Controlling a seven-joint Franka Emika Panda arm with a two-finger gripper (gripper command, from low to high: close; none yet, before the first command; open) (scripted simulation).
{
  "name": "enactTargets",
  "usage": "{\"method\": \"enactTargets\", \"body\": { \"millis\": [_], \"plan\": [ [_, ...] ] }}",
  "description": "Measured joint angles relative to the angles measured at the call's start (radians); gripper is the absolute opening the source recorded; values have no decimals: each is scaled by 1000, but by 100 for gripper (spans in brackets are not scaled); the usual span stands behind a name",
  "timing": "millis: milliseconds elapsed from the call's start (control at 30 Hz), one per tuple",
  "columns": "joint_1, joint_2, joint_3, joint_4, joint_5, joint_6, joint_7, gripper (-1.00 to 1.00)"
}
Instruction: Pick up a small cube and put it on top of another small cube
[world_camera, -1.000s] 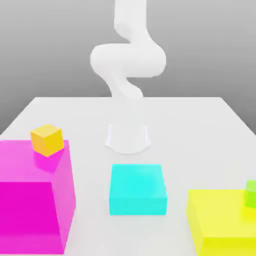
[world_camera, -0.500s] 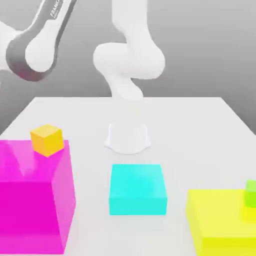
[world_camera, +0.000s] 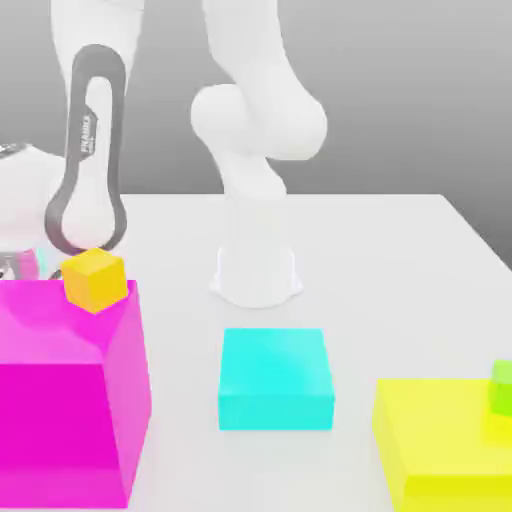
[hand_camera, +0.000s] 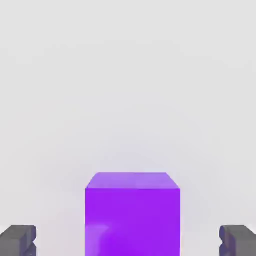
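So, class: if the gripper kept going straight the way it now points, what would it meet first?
Most likely the purple cube. In the hand view it sits between the open gripper's fingertips, on the white table. How far off it is cannot be told.

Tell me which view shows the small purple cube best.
The hand view: the small purple cube sits large and centred between the open gripper fingertips, on white table. In the exterior view the arm reaches down behind the magenta block, which blocks the cube.

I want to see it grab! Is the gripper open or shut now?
Open. In the hand view the gripper has its two fingertips far apart, either side of the purple cube, not touching it.
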Motion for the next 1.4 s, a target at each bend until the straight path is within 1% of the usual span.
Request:
{"method": "enactTargets", "body": {
  "millis": [33,233,267,367,467,667,733,800,933,1167,1233,1367,1400],
  "plan": [
    [-16,19,20,5,15,15,-12,-100],
    [-27,28,31,7,20,24,-16,-100],
    [-19,15,22,3,8,15,-6,-100],
    [41,-72,-59,-19,-82,-51,64,-100],
    [82,-181,-128,-45,-209,-130,158,-100],
    [116,-296,-142,79,-413,-369,155,-100],
    [116,-341,-134,124,-461,-456,132,-100],
    [149,-397,-112,159,-489,-544,86,-100],
    [211,-514,-60,212,-508,-713,-37,-100],
    [362,-712,42,274,-467,-976,-307,-100],
    [396,-742,54,250,-434,-980,-347,-100],
    [399,-704,50,154,-419,-840,-356,-100],
    [399,-692,49,134,-418,-808,-357,100]
  ]
}}
